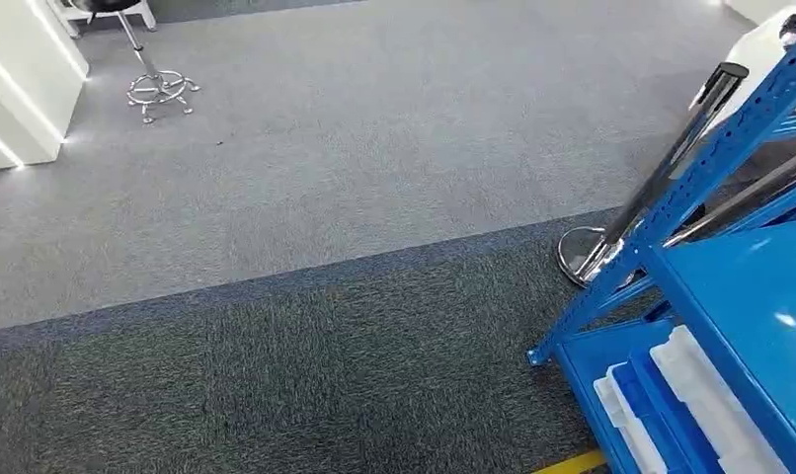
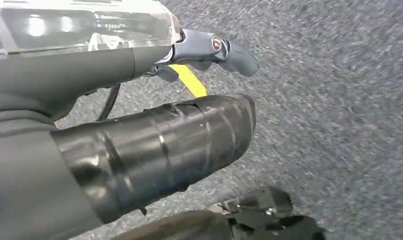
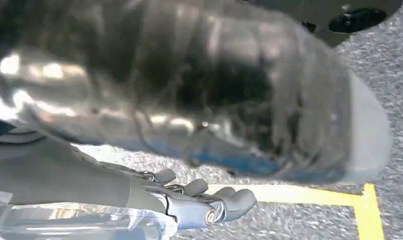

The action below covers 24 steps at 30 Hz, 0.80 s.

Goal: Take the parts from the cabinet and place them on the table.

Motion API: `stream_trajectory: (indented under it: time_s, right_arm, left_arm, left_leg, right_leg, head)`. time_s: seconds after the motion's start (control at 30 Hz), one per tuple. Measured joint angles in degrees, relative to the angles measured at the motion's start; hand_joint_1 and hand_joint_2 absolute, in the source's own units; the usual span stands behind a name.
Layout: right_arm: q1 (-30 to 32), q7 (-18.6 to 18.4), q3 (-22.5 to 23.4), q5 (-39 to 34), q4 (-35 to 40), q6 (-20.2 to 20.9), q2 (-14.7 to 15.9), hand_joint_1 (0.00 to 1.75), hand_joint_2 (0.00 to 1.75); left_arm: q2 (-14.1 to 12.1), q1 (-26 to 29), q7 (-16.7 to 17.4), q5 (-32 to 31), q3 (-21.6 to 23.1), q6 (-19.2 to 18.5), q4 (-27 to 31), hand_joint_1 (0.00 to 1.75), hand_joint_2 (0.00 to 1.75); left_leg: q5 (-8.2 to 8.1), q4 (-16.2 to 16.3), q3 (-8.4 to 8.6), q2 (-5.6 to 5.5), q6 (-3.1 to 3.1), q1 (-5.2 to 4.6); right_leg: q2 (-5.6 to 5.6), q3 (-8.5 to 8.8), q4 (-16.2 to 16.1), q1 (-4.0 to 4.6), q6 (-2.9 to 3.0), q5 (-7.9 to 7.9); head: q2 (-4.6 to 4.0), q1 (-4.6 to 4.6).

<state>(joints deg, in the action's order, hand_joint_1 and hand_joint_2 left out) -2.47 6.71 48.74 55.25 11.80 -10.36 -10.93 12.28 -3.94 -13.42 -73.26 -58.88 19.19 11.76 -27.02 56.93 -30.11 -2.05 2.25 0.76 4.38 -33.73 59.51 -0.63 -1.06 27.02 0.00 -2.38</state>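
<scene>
blue steel cabinet (image 1: 710, 188) at right edge; white and blue parts (image 1: 671, 405) on lower shelf. left hand (image 2: 214, 52) and right hand (image 3: 209, 200) empty, fingers loosely extended over carpet.

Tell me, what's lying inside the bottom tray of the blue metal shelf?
White and blue plastic parts lie side by side on the blue metal shelf's bottom tray. The upper shelf board covers whatever lies further in.

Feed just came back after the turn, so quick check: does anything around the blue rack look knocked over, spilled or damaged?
Nothing stands out. The blue rack stands upright with white and blue bins lined up on its lower shelf. A chrome stanchion stands on its base behind it. The carpet shows no spill. Both hands, left and right, hang over the floor holding nothing.
</scene>
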Motion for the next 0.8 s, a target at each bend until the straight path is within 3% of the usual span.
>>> stream_trajectory:
  time_s: [0.03,0.07,0.1,0.13,0.17,0.2,0.23,0.27,0.3,0.33,0.37,0.43,0.47,0.5,0.53,0.6,0.63,0.67,0.7,0.77,0.8]
  right_arm:
    - [0.0,0.0,0.0,0.0,0.0,0.0,0.0,0.0,0.0]
    - [-0.2,0.0,0.0,0.0,0.0,0.0,0.0,0.0,0.0]
    - [-0.2,0.0,-0.1,0.1,0.0,0.0,0.0,0.0,0.0]
    - [-0.2,0.0,-0.1,0.2,0.0,0.0,0.0,0.0,0.0]
    - [-0.2,-0.1,-0.1,0.3,0.0,0.1,0.0,0.0,0.0]
    - [-0.1,-0.2,-0.1,0.3,0.0,0.1,0.0,0.0,0.0]
    - [0.0,-0.3,-0.1,0.5,0.0,0.1,0.0,0.0,0.0]
    - [0.0,-0.4,-0.1,0.5,0.0,0.1,0.1,0.0,0.0]
    - [0.0,-0.4,-0.1,0.6,0.0,0.1,0.1,0.0,0.0]
    - [-0.3,-0.4,-0.2,0.7,0.0,0.1,0.1,0.0,0.0]
    - [-0.3,-0.4,-0.2,0.7,0.0,0.1,0.1,0.0,0.0]
    - [-0.1,-0.4,-0.2,0.7,0.0,0.2,0.1,0.0,0.0]
    - [-0.1,-0.4,-0.2,0.7,0.0,0.2,0.1,0.0,0.0]
    - [-0.1,-0.4,-0.2,0.7,0.0,0.2,0.1,0.0,0.0]
    - [-0.2,-0.4,-0.2,0.7,0.0,0.2,0.2,0.0,0.0]
    - [-0.4,-0.4,-0.2,0.7,0.0,0.3,0.2,0.0,0.0]
    - [-0.4,-0.4,-0.2,0.8,0.0,0.4,0.2,0.0,0.0]
    - [-0.3,-0.3,-0.2,0.9,0.0,0.6,0.3,0.0,0.0]
    - [-0.3,-0.3,-0.2,0.9,0.0,0.7,0.3,0.0,0.0]
    - [-0.3,-0.3,-0.2,0.9,0.0,0.9,0.3,0.0,0.0]
    - [-0.3,-0.3,-0.2,0.9,0.0,0.9,0.3,0.0,0.0]
  left_arm:
    - [0.0,0.1,0.0,0.0,0.0,0.0,0.0,0.0,0.0]
    - [0.0,0.2,0.0,0.0,0.0,0.0,0.0,0.0,0.0]
    - [0.0,0.4,0.0,0.0,0.0,0.0,0.0,0.0,0.0]
    - [0.0,0.5,0.0,0.0,0.0,0.1,0.0,0.0,0.0]
    - [0.0,0.4,0.0,-0.1,0.0,0.2,0.0,0.0,0.0]
    - [0.0,0.4,0.0,-0.1,0.0,0.2,0.0,0.0,0.0]
    - [0.0,0.3,0.0,-0.1,0.0,0.2,0.0,0.0,0.0]
    - [0.0,0.3,0.0,-0.1,0.0,0.3,0.0,0.0,0.0]
    - [0.0,0.3,0.0,-0.1,0.0,0.3,0.0,0.0,0.0]
    - [0.0,0.3,0.0,-0.1,0.0,0.4,0.0,0.0,0.0]
    - [0.0,0.3,0.0,-0.1,0.0,0.4,0.0,0.0,0.0]
    - [0.0,-0.1,0.0,-0.1,0.0,0.5,0.0,0.0,0.0]
    - [0.0,-0.3,0.0,-0.1,0.0,0.6,0.0,0.0,0.0]
    - [0.0,-0.3,0.0,-0.1,0.0,0.7,0.0,0.0,0.0]
    - [0.1,-0.3,0.0,-0.1,0.0,0.7,0.0,0.0,0.0]
    - [0.1,-0.1,0.2,0.0,0.0,0.7,0.0,0.0,0.0]
    - [0.1,-0.1,0.3,0.0,0.0,0.7,0.0,0.0,0.0]
    - [0.1,0.0,0.4,0.0,0.0,0.7,0.0,0.0,0.0]
    - [0.1,0.2,0.5,0.1,0.0,0.7,0.0,0.0,0.0]
    - [0.1,0.1,0.6,0.1,0.0,0.7,0.0,0.0,0.0]
    - [0.1,0.1,0.7,0.1,0.0,0.7,0.0,0.0,0.0]
  left_leg:
    - [0.02,-0.1,0.01,0.6,0.43,-0.05]
    - [-0.05,-0.1,-0.03,1.52,0.53,-0.18]
    - [-0.13,-0.1,-0.03,2.56,0.6,-0.3]
    - [-0.23,0.0,-0.07,3.44,0.66,-0.34]
    - [-0.34,0.0,-0.03,4.19,0.57,-0.34]
    - [-0.47,0.0,0.07,4.85,0.48,-0.33]
    - [-0.66,0.1,0.27,5.51,0.36,-0.29]
    - [-0.89,0.1,0.55,6.1,0.11,-0.29]
    - [-1.18,0.2,0.89,6.69,-0.23,-0.36]
    - [-1.53,0.3,0.69,7.06,-0.74,-0.78]
    - [-1.73,0.4,0.86,7.38,-1.09,-0.73]
    - [-1.8,0.2,1.58,8.21,-1.62,-0.71]
    - [-2.02,0.2,1.96,8.85,-2.01,-0.67]
    - [-2.77,1.0,1.8,6.64,-2.46,-0.22]
    - [-4.6,3.5,0.7,4.18,-2.54,-0.17]
    - [-9.1,12.3,-3.58,2.84,-2.71,-0.11]
    - [-10.43,16.4,-5.72,2.65,-2.76,-0.12]
    - [-10.39,18.6,-7.08,2.63,-2.72,-0.11]
    - [-8.59,17.6,-6.97,2.6,-2.58,-0.12]
    - [-2.96,9.3,-3.82,1.85,-2.08,-0.12]
    - [-0.45,4.6,-1.93,0.0,-1.78,-0.12]
  right_leg:
    - [-2.25,-1.39,2.8,0.15,-0.17,1.96]
    - [-3.18,-3.71,7.5,0.06,-0.42,4.48]
    - [-3.55,-6.03,12.2,-0.09,-0.62,6.46]
    - [-3.68,-7.72,15.5,-0.2,-0.82,7.4]
    - [-3.8,-8.23,16.4,-0.31,-1.0,7.07]
    - [-3.98,-7.4,14.9,-0.39,-1.1,5.65]
    - [-4.41,-5.08,10.6,-0.52,-1.13,3.12]
    - [-5.55,-2.07,5.0,-0.53,-1.05,0.57]
    - [-7.79,0.66,0.0,-0.45,-0.81,-0.85]
    - [-8.64,0.92,-0.6,0.32,-0.32,-0.14]
    - [-7.68,0.82,-0.8,0.22,0.24,-0.33]
    - [-6.87,0.57,-0.7,0.54,0.78,-0.13]
    - [-6.13,0.73,-1.1,0.26,1.24,-0.32]
    - [-5.69,1.16,-1.4,-0.07,1.6,-0.59]
    - [-5.17,1.14,-1.4,-0.1,2.01,-0.59]
    - [-4.01,1.0,-1.4,0.06,2.45,-0.61]
    - [-3.27,0.94,-1.3,0.19,2.5,-0.61]
    - [-2.49,0.92,-1.2,0.29,2.54,-0.58]
    - [-1.6,0.94,-1.0,0.35,2.58,-0.54]
    - [0.07,1.01,-0.7,0.39,2.5,-0.43]
    - [0.69,0.99,-0.6,0.37,2.42,-0.38]
  head:
    - [0.0,-0.24]
    - [0.0,-0.2]
    - [0.0,-0.2]
    - [0.0,-0.2]
    - [0.0,-0.2]
    - [0.0,-0.24]
    - [0.0,-0.2]
    - [0.0,-0.24]
    - [0.0,-0.22]
    - [0.0,-0.22]
    - [0.0,-0.15]
    - [0.0,-0.13]
    - [0.0,-0.18]
    - [0.0,-0.15]
    - [0.0,-0.13]
    - [0.0,-0.13]
    - [0.0,-0.13]
    - [0.0,-0.13]
    - [0.0,-0.13]
    - [0.0,-0.13]
    - [0.0,-0.13]
